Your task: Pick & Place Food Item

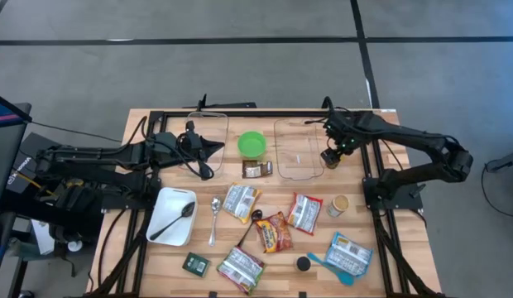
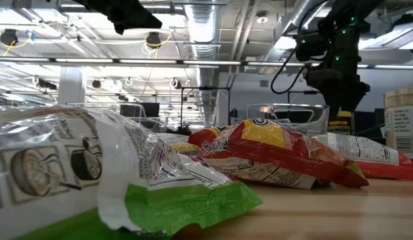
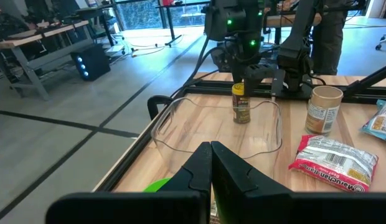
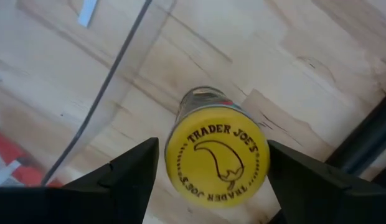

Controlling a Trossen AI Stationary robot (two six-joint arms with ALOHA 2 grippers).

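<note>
A small spice jar with a yellow lid (image 4: 216,158) stands upright on its base on the wooden table, just outside the clear tub (image 1: 296,149). The left wrist view shows the jar (image 3: 241,102) too. My right gripper (image 4: 211,163) hangs over it pointing down and is open. One finger stands on each side of the lid, with a thin gap on both sides. My left gripper (image 1: 215,147) is shut on nothing and waits above the table's far left part, near the green bowl (image 1: 251,144).
Several food packets (image 1: 273,233) lie across the table's middle and near part. A lidded food jar stands right of them, and a white dish with a black spoon (image 1: 172,215) is at the left. A second clear tub (image 1: 208,132) sits at the far left, and black frame rails (image 1: 368,178) run beside the spice jar.
</note>
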